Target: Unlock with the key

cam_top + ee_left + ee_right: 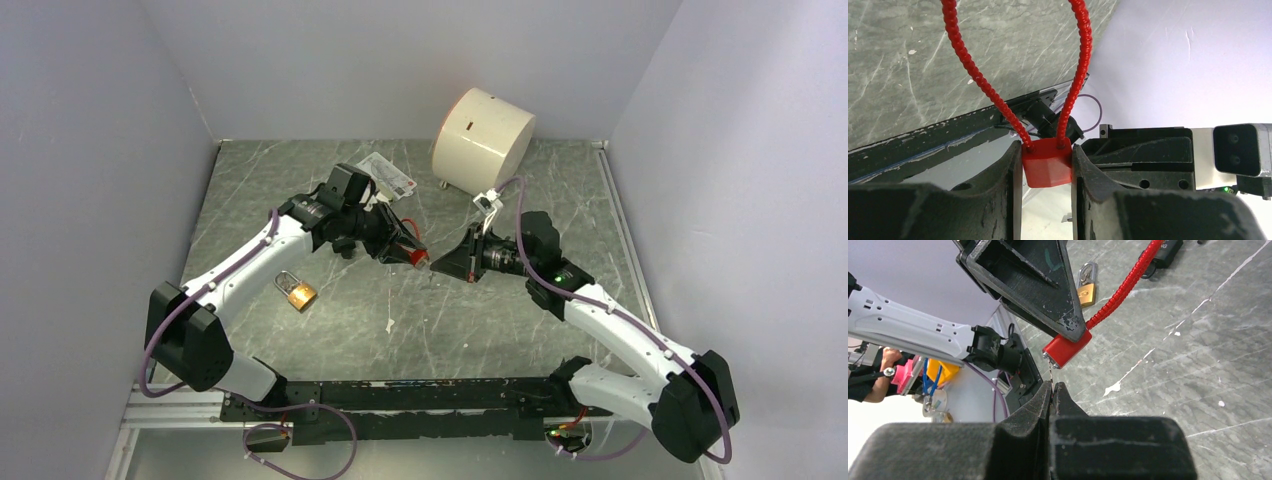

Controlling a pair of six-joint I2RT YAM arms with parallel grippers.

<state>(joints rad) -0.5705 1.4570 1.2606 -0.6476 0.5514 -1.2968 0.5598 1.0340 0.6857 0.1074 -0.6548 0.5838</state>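
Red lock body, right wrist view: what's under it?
A thin metal key blade runs from the red plastic lock body into the shut right gripper. Its head is covered inside that grip; keyhole not visible.

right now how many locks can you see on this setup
2. A red cable lock is clamped in the left gripper above the table; a brass padlock lies on the table beside the left arm. The arms may hide others.

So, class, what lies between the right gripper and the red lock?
A thin key spans it, from right gripper to red lock; right wrist view.
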